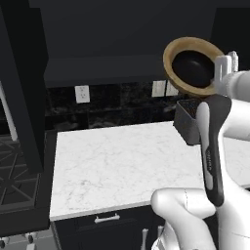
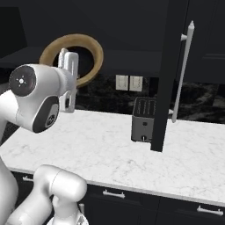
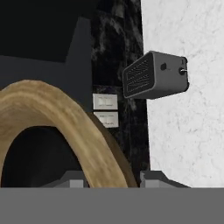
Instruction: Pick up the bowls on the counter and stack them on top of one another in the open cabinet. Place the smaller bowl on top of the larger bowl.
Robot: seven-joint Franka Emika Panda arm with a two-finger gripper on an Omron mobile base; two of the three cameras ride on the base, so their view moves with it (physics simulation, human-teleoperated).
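So, going left to right: the cabinet [image 1: 122, 68] shelf sits dark above the counter [image 1: 122, 161], then the wooden bowl [image 1: 191, 64] hangs up high, tipped on edge, its rim pinched in the gripper [image 1: 218, 73]. Held by the rim like that, I think it could swing, clip the shelf edge, or drop near the toaster [image 1: 188, 124].

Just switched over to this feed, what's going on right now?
The arm's gripper is clamped on the rim of the wooden bowl and holds it tilted on its side, up in the air in front of the dark open cabinet. The bowl's inside looks black; whether the small bowl sits in it is unclear. A toaster stands on the counter below.
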